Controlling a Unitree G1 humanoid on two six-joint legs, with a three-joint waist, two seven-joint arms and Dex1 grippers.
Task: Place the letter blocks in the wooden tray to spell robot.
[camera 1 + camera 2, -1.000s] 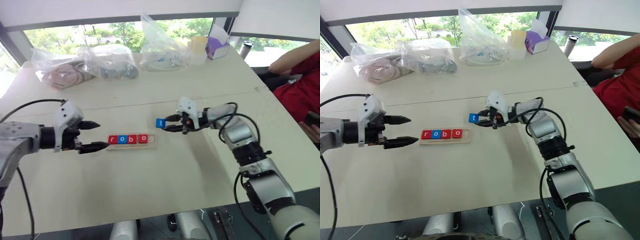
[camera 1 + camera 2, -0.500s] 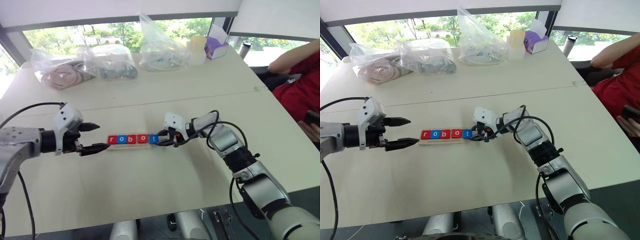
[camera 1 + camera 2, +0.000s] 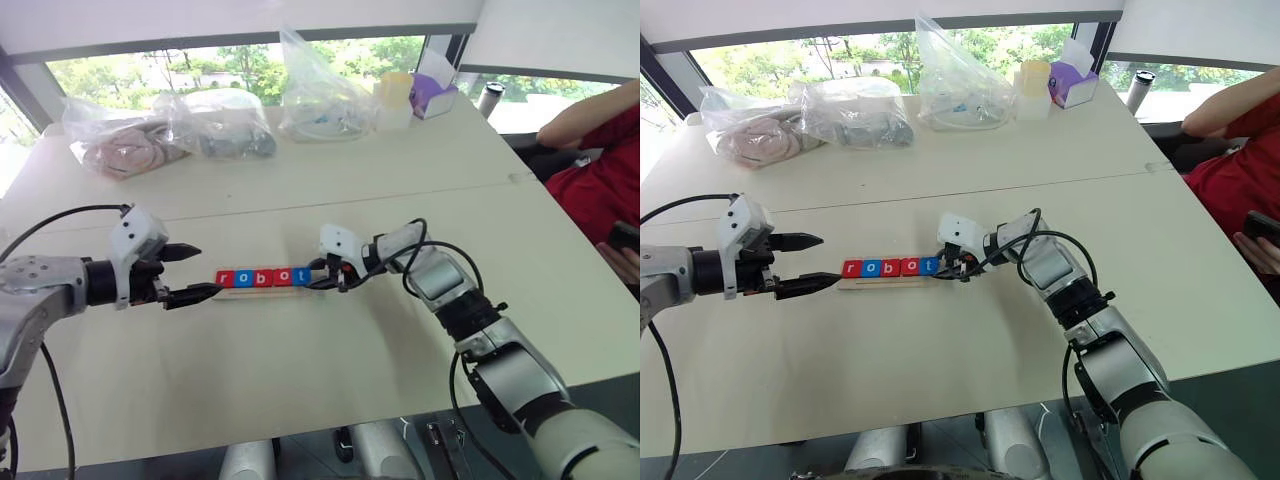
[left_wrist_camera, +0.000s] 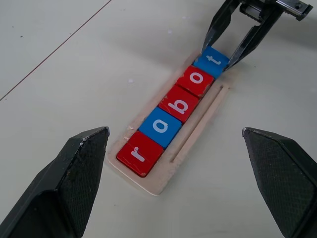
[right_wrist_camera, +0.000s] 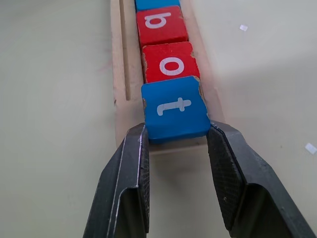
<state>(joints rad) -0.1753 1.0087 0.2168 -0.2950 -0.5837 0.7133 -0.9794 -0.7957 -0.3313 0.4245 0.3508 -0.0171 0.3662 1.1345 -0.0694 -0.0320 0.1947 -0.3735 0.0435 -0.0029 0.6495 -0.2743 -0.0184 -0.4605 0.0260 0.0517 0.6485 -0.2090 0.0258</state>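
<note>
**Last tile reaches the tray: "robot" now reads whole**

A second ago the right gripper (image 5: 176, 144) carried the blue "t" block (image 5: 177, 109) in the air, up at about two o'clock from the wooden tray (image 4: 195, 136). Now that tile sits in the tray's last slot, touching the red "o" (image 5: 170, 60). The right gripper is still clenched on the "t" block, one finger on each side. I judge the spelling done, with only the release and a clean withdrawal left; opening carelessly could nudge the tile out of line.

The left gripper (image 3: 189, 271) hangs released, jaws wide, just beside the tray's "r" end, at nine o'clock from it, holding nothing.

Count: five letter blocks (image 4: 174, 106) in the tray, three red (r, b, o) and two blue (o, t); one tray; two grippers.
</note>
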